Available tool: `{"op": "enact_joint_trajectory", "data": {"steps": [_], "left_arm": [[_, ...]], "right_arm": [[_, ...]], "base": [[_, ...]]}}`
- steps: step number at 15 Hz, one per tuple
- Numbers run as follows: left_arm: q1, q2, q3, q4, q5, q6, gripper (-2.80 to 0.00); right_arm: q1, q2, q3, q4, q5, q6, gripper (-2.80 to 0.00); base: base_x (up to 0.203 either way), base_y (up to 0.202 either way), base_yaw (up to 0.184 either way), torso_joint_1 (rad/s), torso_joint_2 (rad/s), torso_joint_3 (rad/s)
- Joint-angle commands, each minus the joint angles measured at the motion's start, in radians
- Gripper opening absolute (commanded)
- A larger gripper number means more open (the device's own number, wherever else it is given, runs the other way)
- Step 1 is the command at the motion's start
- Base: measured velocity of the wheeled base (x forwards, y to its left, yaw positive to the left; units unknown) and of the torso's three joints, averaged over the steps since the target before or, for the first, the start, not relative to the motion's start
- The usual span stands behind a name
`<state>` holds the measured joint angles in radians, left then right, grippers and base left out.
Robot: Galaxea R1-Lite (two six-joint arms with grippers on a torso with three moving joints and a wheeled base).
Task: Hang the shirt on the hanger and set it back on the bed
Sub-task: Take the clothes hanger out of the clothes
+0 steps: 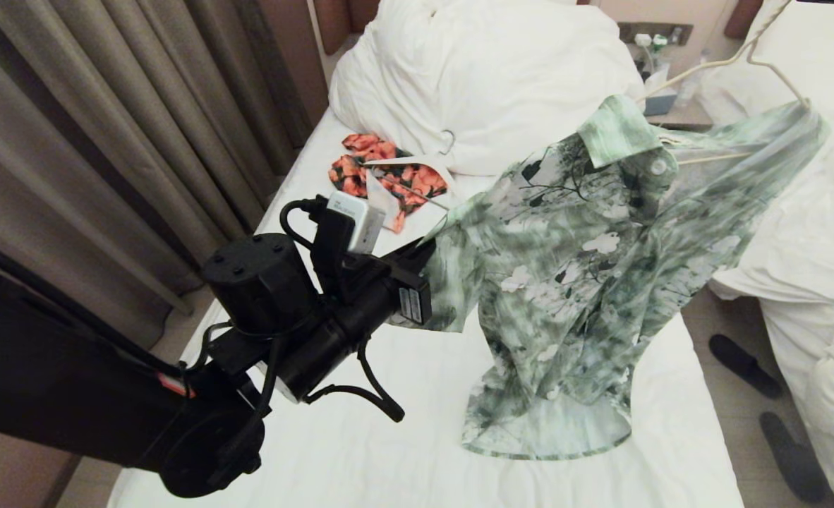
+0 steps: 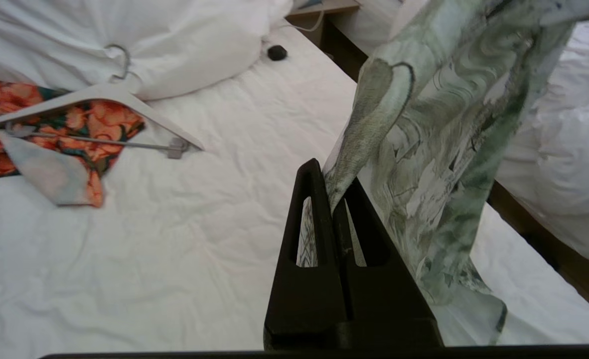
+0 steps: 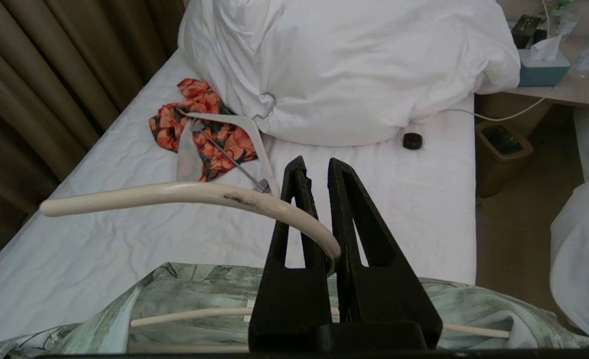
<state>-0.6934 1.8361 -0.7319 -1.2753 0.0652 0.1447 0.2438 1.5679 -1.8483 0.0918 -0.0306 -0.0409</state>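
1. Currently, right gripper [image 3: 323, 214], jaws clamped on the hanger [image 3: 185, 193] hook, holds the shirt [image 1: 579, 282] aloft so it drapes.
2. Left gripper [image 2: 332, 199], closed on shirt edge at 9 o'clock, spreads fabric.
3. Hem touches the bed [image 1: 360, 437].

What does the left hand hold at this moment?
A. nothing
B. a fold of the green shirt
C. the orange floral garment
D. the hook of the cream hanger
B: in the left wrist view the left hand is shut on a fold of the shirt, while the cream hanger is in the right hand.
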Motion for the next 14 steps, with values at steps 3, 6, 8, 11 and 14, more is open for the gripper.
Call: {"op": "enact_joint_trajectory", "data": {"steps": [3,6,8,11,14], "left_arm": [[-0.008,-0.035,-0.011,-0.007,0.011,0.001,-2.8],[-0.005,-0.035,-0.007,-0.009,0.007,0.001,0.0],[-0.005,-0.042,0.011,-0.012,0.007,0.001,0.0],[-0.005,-0.108,0.062,-0.013,0.003,-0.001,0.0],[0.007,-0.169,0.13,-0.015,0.003,-0.005,0.0]], "right_arm": [[0.002,0.003,0.003,0.0,0.0,-0.002,-2.8],[0.003,0.003,0.0,0.0,0.001,-0.004,-2.8],[0.003,0.003,0.0,0.0,0.001,-0.005,-2.8],[0.005,0.001,-0.002,0.0,0.003,-0.005,-2.8],[0.015,0.0,-0.002,0.0,0.001,-0.005,-2.8]], "base": [[0.0,0.0,0.0,0.0,0.0,0.0],[0.0,0.0,0.0,0.0,0.0,0.0],[0.0,0.0,0.0,0.0,0.0,0.0],[0.0,0.0,0.0,0.0,0.0,0.0],[0.0,0.0,0.0,0.0,0.0,0.0]]}}
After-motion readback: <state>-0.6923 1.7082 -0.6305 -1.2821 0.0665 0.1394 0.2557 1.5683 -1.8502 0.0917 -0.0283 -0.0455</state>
